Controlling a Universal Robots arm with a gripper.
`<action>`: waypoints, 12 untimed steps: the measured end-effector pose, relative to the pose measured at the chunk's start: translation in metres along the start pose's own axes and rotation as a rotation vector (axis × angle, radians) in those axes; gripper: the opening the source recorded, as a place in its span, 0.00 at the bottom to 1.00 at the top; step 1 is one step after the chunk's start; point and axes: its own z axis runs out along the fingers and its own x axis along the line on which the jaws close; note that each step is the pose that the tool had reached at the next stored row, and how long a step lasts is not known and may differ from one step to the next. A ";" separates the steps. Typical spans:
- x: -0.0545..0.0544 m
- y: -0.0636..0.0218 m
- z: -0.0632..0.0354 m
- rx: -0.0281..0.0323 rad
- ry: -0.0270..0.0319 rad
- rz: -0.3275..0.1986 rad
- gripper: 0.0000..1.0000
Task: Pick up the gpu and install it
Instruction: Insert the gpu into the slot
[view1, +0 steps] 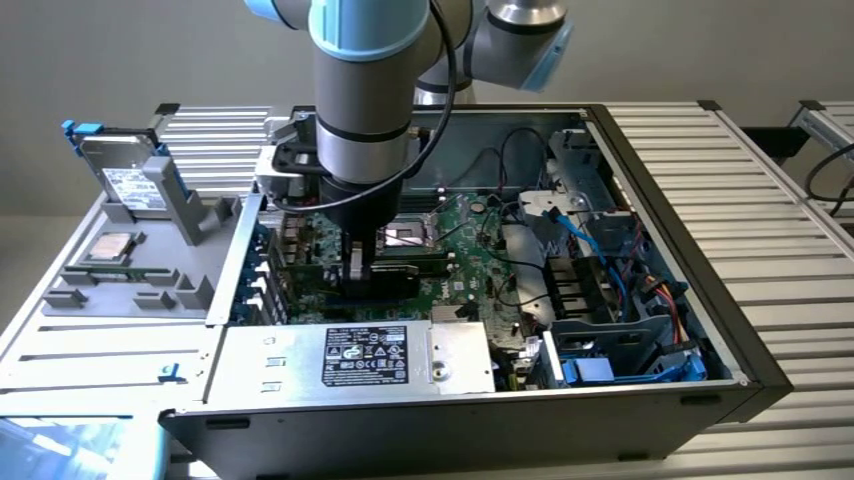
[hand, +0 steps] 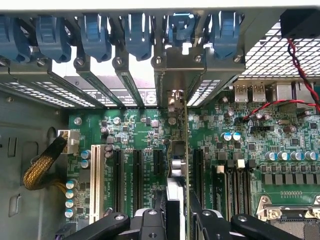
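Observation:
The gpu (hand: 178, 150) stands on edge between my fingers (hand: 150, 222), seen as a thin green card with small silver parts along it. Its silver end bracket (hand: 175, 67) lies against the case's rear slot panel. The card is lined up over a black expansion slot of the large green motherboard (hand: 135, 130); whether it is seated I cannot tell. My gripper (hand: 177, 220) is shut on the gpu. In the exterior view the gripper (view1: 358, 272) reaches straight down into the open computer case, with the dark card (view1: 400, 272) beside it low over the motherboard (view1: 467, 240).
Blue slot latches (hand: 95, 35) line the rear panel. A yellow braided cable (hand: 42, 167) and a red-black wire (hand: 300, 75) flank the board; the CPU socket (hand: 295, 220) is close by. The power supply (view1: 387, 355) fills the case's front, and hard drives (view1: 134, 185) sit outside at the exterior view's left.

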 end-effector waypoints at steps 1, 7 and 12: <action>0.000 0.0001 0.0001 0.0003 0.0000 0.000 0.28; 0.000 0.0001 0.0002 0.0005 -0.0001 0.000 0.28; 0.000 0.0004 0.0003 0.0014 -0.0001 0.000 0.28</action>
